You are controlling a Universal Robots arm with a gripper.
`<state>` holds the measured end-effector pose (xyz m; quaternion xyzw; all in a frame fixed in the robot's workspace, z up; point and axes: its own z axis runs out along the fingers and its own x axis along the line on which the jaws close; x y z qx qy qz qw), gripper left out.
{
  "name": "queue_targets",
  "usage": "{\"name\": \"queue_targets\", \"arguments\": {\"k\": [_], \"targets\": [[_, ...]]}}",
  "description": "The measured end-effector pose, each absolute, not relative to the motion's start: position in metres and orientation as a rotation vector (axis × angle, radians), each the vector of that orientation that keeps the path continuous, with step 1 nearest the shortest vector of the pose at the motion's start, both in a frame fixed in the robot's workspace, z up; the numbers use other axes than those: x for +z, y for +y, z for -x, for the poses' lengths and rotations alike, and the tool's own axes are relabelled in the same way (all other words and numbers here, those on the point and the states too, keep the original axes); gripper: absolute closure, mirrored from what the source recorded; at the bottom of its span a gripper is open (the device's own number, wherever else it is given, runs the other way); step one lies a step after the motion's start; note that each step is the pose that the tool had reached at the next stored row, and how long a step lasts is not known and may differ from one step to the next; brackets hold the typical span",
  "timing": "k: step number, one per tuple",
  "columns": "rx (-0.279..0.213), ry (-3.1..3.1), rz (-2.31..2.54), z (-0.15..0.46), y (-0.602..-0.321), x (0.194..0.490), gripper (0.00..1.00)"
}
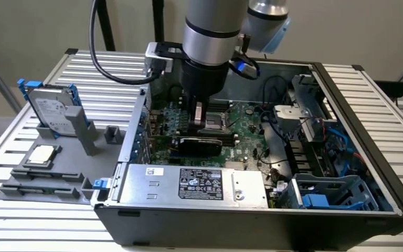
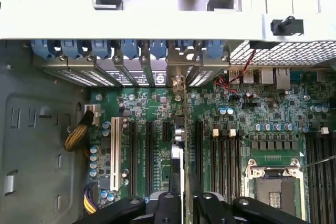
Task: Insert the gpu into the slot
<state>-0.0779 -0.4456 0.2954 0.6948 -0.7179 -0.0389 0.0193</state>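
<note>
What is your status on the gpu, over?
Claw at top edge of gpu. It stands upright on motherboard, seating unclear. Cables lie apart from it.

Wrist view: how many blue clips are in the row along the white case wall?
7 clips, side by side in one row along the case wall. Others may be hidden.
</note>
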Motion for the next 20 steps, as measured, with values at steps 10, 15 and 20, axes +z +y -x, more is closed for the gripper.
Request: {"name": "queue_targets", "arguments": {"k": [10,15,20], "targets": [[-0.083,-2.217,-2.143,0.084,-0.437,0.282,0.89],[-0.077,-2.216,-2.141,0.085,-0.435,0.275,0.89],[-0.072,-2.214,-2.140,0.086,-0.435,0.269,0.89]]}}
